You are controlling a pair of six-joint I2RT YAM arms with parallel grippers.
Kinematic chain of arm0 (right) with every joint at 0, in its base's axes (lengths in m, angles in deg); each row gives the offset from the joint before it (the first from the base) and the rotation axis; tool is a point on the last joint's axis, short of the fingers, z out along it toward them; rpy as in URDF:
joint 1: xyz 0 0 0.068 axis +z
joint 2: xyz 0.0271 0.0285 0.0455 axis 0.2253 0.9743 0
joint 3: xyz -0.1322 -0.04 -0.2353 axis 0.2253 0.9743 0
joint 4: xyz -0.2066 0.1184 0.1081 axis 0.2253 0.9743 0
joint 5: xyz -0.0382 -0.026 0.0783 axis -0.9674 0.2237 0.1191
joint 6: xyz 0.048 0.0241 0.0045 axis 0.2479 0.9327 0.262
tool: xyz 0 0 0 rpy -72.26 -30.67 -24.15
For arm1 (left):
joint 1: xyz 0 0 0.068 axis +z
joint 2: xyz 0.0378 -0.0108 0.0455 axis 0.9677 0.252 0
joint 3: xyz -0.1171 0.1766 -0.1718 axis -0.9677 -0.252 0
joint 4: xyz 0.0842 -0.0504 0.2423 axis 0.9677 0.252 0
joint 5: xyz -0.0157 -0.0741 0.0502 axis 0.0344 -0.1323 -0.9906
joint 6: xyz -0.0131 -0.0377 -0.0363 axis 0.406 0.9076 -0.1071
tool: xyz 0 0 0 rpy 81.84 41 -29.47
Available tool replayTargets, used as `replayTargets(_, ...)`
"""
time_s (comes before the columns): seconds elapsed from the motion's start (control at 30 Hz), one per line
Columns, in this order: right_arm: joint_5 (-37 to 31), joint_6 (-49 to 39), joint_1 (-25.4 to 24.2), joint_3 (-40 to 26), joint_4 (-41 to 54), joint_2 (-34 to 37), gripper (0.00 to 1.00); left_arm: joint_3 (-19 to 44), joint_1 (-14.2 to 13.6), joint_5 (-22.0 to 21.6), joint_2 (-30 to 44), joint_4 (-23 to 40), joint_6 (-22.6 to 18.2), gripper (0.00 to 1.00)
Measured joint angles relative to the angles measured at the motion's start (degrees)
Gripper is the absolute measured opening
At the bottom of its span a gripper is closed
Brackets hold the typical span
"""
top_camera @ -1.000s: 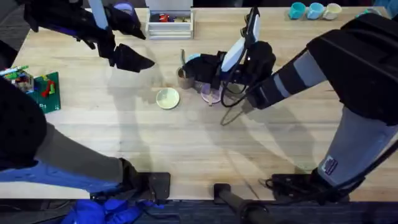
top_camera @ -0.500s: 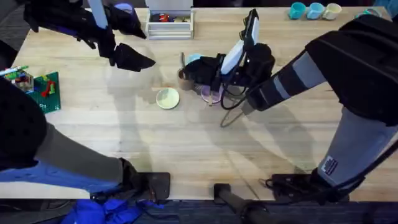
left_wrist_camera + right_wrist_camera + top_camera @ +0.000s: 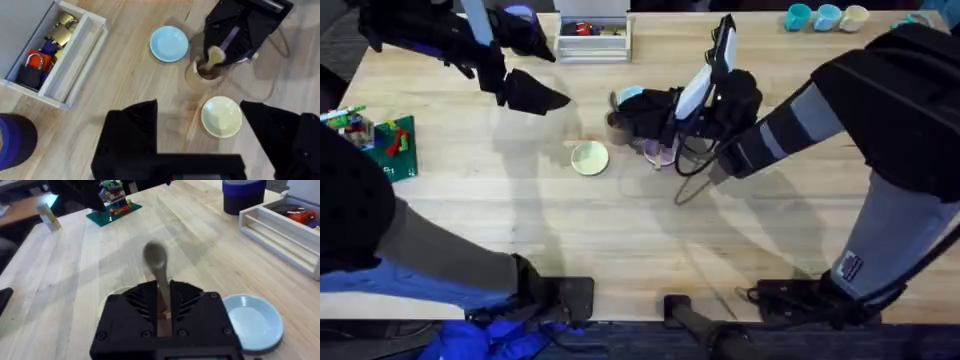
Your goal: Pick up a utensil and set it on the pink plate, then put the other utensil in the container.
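Little has shifted since a second ago: the spoon (image 3: 215,55) that the right gripper (image 3: 163,311) carries has sunk lower over the container (image 3: 204,73), its bowl showing past the dark gripper body in the overhead view, while the left arm has held its place at the far left. Right gripper: fingers just opening around the spoon's thin handle, rounded bowl poking out ahead of them, blurred in the right wrist view. In the left wrist view the spoon's bowl sits well above the container's rim, its handle end pointing down into it. Left gripper (image 3: 195,127): fingers spread wide, holding nothing, hovering over bare wood far left of the plates. Plates counted, three: light blue plate (image 3: 169,43) on the far side of the container, pale yellow plate (image 3: 221,116) near and left of it, pink plate (image 3: 660,151) just right of it, mostly hidden under the right gripper. Fork hidden; position not readable. One container, tan-brown, between the three plates. One white bin (image 3: 55,60) far centre with padlocks inside. One dark blue tub (image 3: 243,194) beside the bin. One toy-brick build (image 3: 382,141) at the left edge.
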Motion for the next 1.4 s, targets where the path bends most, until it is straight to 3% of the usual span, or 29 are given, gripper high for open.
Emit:
replayTargets(0.2, 0.0, -0.2, 0.0, 0.0, -0.5, 0.0, 0.273, 0.0, 0.0, 0.0, 0.0, 0.0, 0.0, 0.993)
replayTargets(0.23, 0.0, -0.2, 0.0, 0.0, -0.8, 0.0, 0.331, 0.0, 0.0, 0.0, 0.0, 0.0, 0.0, 0.993)
replayTargets(0.37, 0.0, -0.3, 0.0, 0.0, -2.3, 0.0, 0.884, 0.0, 0.0, 0.0, 0.0, 0.0, 0.0, 0.993)
replayTargets(0.4, 0.0, -0.6, 0.0, 0.0, -2.7, 0.0, 0.968, 0.0, 0.0, 0.0, 0.0, 0.0, 0.0, 0.994)
replayTargets(0.43, 0.0, -0.6, 0.0, 0.0, -3.1, 0.0, 0.989, 0.0, 0.0, 0.0, 0.0, 0.0, 0.0, 0.994)
replayTargets(0.63, 0.0, 0.2, -1.6, 0.0, -5.0, 0.0, 0.995, 0.0, 0.0, 0.0, 0.0, 0.0, 0.0, 0.993)
replayTargets(0.9, 0.7, 4.8, -8.0, 0.0, -5.7, 0.0, 0.995, 0.0, 0.0, 0.0, 0.0, 0.1, 0.0, 0.994)
replayTargets(1.13, 0.4, 5.6, -11.2, 0.1, 3.8, -2.7, 0.995, 0.0, 0.0, 0.0, 0.0, 0.2, 0.0, 0.993)
replayTargets(1.4, -3.0, 3.1, -12.7, 0.1, 18.5, -11.0, 0.996, 0.0, 0.0, 0.1, 0.0, 0.2, 0.0, 0.994)
